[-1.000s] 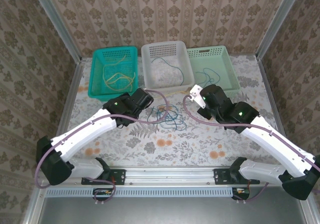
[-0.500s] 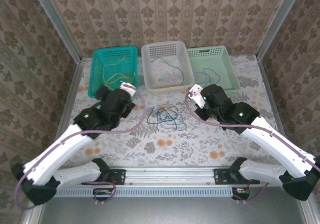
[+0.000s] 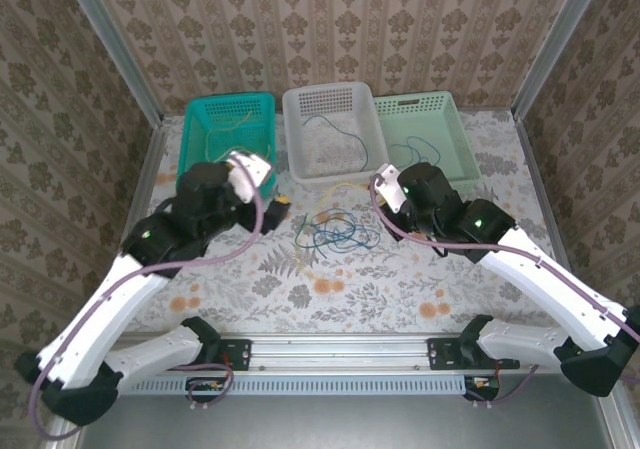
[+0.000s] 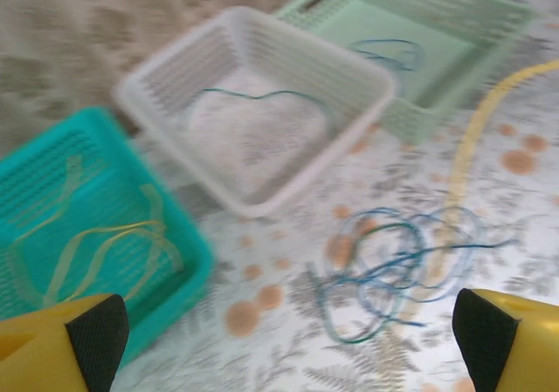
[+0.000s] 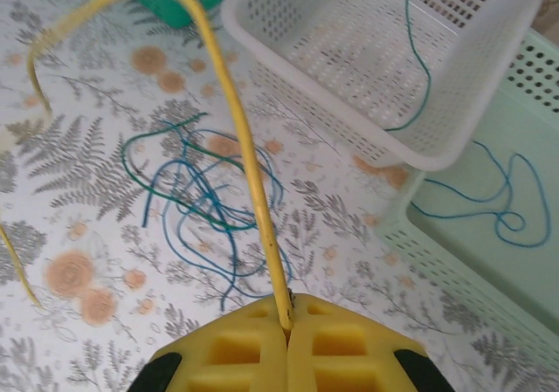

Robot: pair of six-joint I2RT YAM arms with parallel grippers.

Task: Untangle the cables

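My right fingers (image 5: 236, 348) clamp the yellow cable (image 5: 236, 121), left fingers (image 4: 87, 331) wide and empty; I should lift slowly above the tangle (image 5: 205, 204).

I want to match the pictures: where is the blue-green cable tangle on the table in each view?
Top external: the tangle lies mid-table, below the white basket.
Left wrist: lower right, below the basket.
Right wrist: left of centre, behind the yellow cable.
Shared landmark: white basket.

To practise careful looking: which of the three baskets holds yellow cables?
The teal basket, leftmost in the top view, holds the yellow cables; the white basket holds a green cable, the pale green basket a blue cable.
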